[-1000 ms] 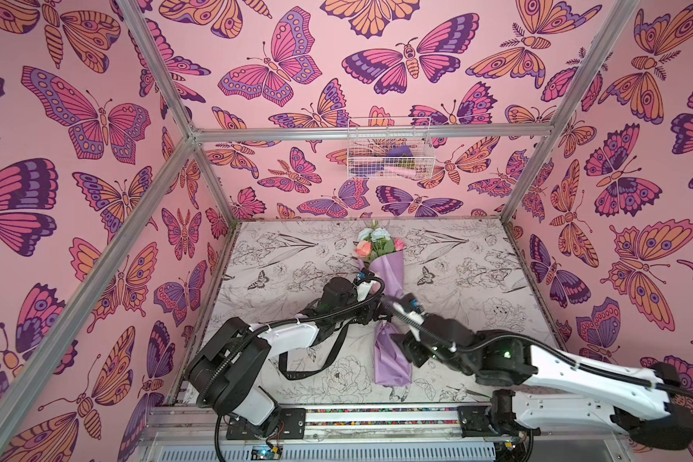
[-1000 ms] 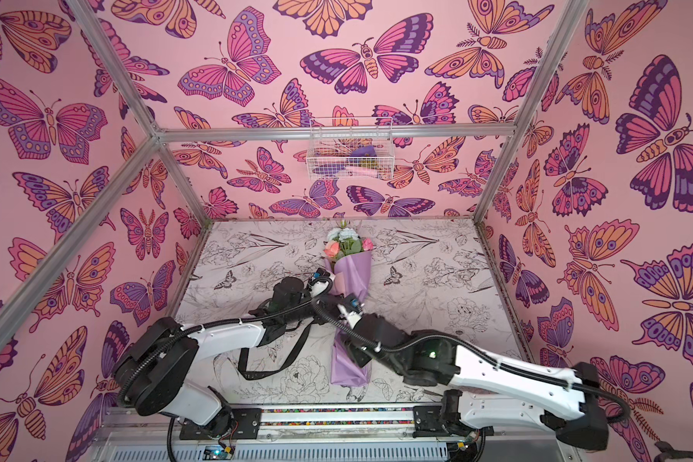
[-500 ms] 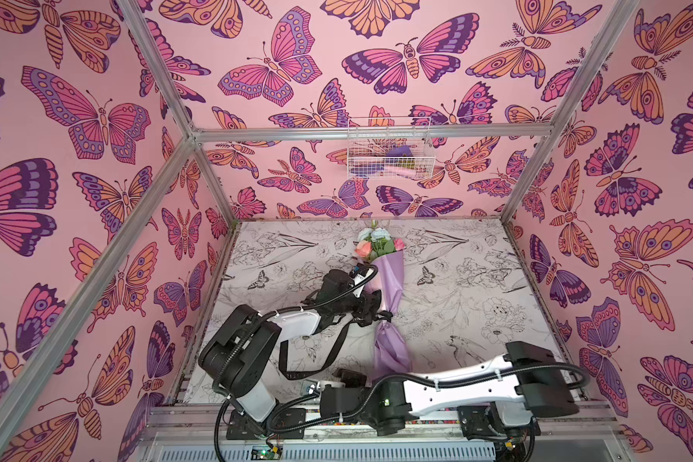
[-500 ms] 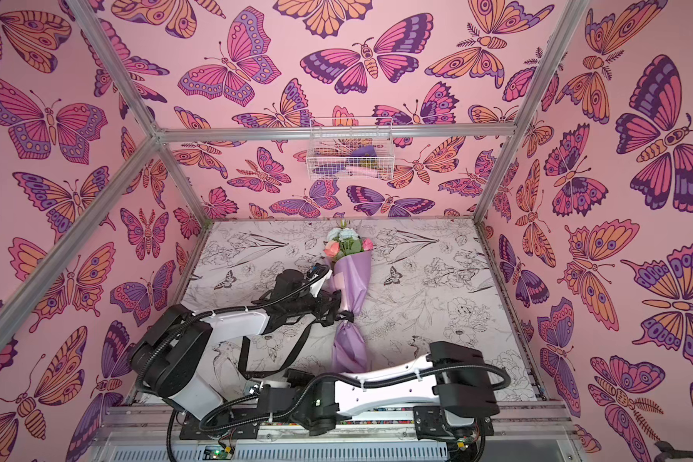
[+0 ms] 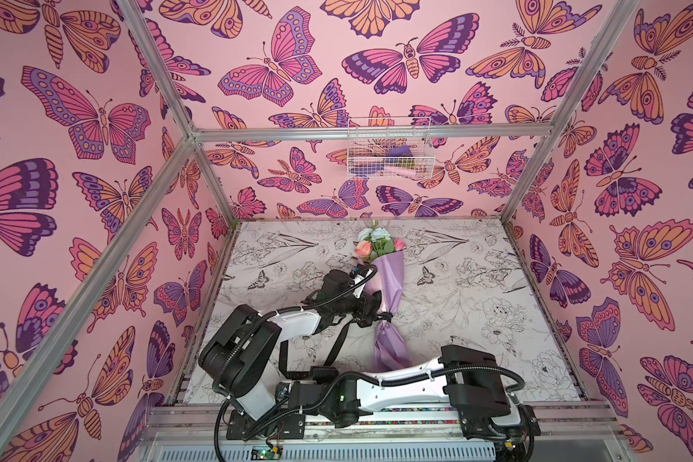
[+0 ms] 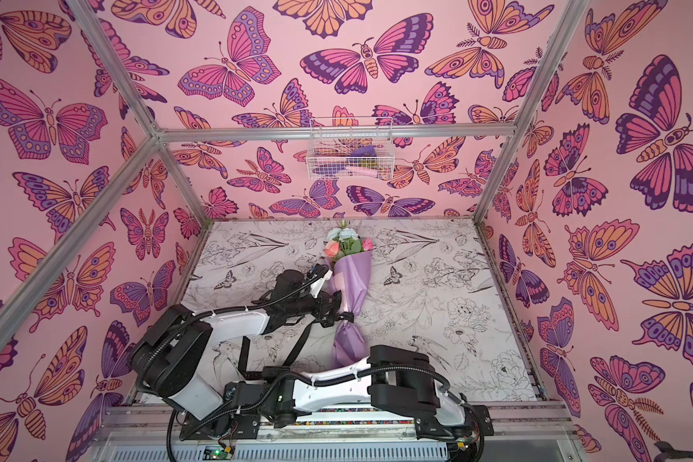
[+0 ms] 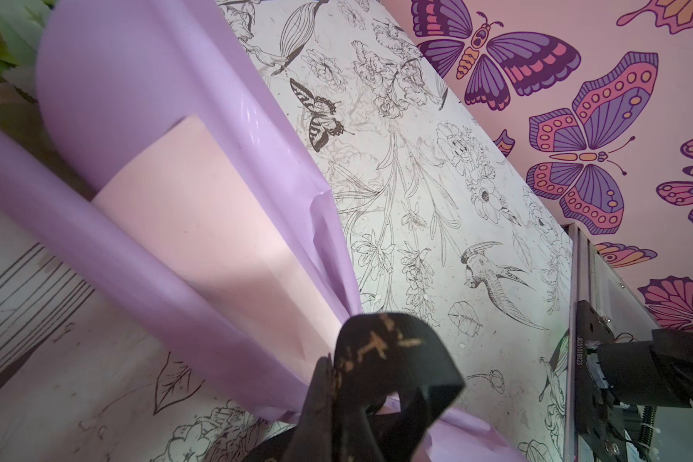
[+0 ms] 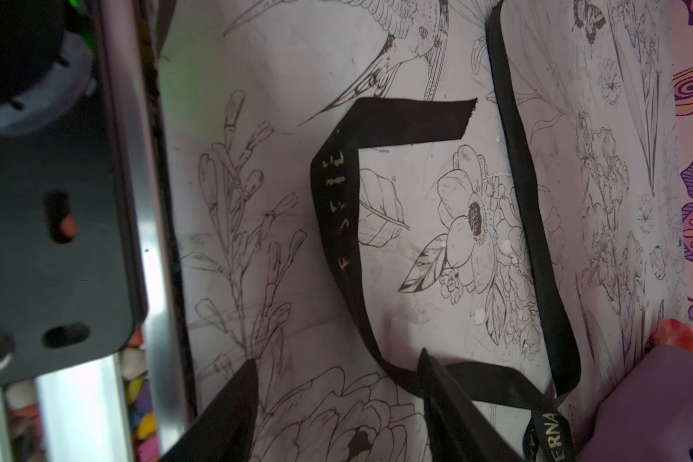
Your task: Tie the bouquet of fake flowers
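Note:
The bouquet of fake flowers (image 5: pixel 389 280) (image 6: pixel 353 276) lies lengthwise mid-table in both top views, coral and pale blooms (image 5: pixel 377 244) toward the back wall, lilac wrap (image 7: pixel 145 100) pinched at its waist. A black ribbon with pale lettering (image 5: pixel 384 317) (image 6: pixel 347 317) circles that waist. My left gripper (image 7: pixel 329 384) is shut on a loop of this ribbon (image 7: pixel 397 352) right beside the wrap. The ribbon's loose tails (image 8: pixel 337 208) trail over the table toward the front. My right gripper (image 8: pixel 337 360) stands open low by the front rail, one finger (image 8: pixel 437 384) lying over a tail, nothing between the fingers.
A white wire basket (image 5: pixel 389 156) hangs on the back wall. The aluminium front rail (image 5: pixel 417 416) and the left arm's black base plate (image 8: pixel 57 240) are close beside the right gripper. My right arm (image 5: pixel 409 384) lies folded along the front edge. Frame posts stand at the corners.
My right arm has drawn back from the bouquet's waist and folded down along the front rail, its gripper open. The left gripper stays shut on the ribbon at the waist.

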### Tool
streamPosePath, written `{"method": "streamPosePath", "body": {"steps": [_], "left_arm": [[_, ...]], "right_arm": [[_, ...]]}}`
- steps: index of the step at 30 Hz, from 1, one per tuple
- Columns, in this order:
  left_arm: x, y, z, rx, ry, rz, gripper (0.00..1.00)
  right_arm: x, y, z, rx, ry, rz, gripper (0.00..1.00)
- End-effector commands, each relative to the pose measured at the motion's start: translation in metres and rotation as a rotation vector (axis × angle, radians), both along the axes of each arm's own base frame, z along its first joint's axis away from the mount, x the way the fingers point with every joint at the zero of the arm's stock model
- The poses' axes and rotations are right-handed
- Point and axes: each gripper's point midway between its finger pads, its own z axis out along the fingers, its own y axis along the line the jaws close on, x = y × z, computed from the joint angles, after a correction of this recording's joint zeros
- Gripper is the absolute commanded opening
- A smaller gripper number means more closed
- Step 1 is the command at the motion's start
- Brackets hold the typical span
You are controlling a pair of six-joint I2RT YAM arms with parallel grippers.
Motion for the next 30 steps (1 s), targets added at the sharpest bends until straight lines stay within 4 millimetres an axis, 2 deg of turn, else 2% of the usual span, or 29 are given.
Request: {"method": "streamPosePath", "body": {"steps": [1,9,16,20,22,25,28,30], "left_arm": [[0.001,-0.002,0.000,-0.011,0.009,-0.014,0.00],[0.000,-0.001,-0.001,-0.009,0.007,-0.018,0.00],[0.000,-0.001,0.002,-0.012,0.000,-0.019,0.00],[-0.001,-0.001,0.001,-0.015,0.003,-0.021,0.00],[-0.002,-0.001,0.001,-0.014,0.004,-0.023,0.00],[-0.003,0.000,0.001,-0.013,0.002,-0.026,0.00],[-0.004,0.001,0.000,-0.010,-0.002,-0.027,0.00],[-0.006,0.003,0.000,-0.007,-0.006,-0.028,0.00]], "right_arm": [[0.014,0.012,-0.001,0.003,-0.002,-0.002,0.64],[0.034,0.022,-0.021,-0.013,0.054,-0.021,0.55],[0.033,0.018,-0.041,-0.051,0.101,-0.018,0.59],[0.044,0.013,-0.050,-0.070,0.094,-0.071,0.57],[0.055,0.011,-0.051,-0.061,0.092,-0.115,0.49],[0.065,0.009,-0.047,-0.040,0.087,-0.153,0.30],[0.070,0.009,-0.033,-0.015,0.061,-0.170,0.12],[0.073,0.008,-0.019,0.017,0.046,-0.184,0.03]]}}
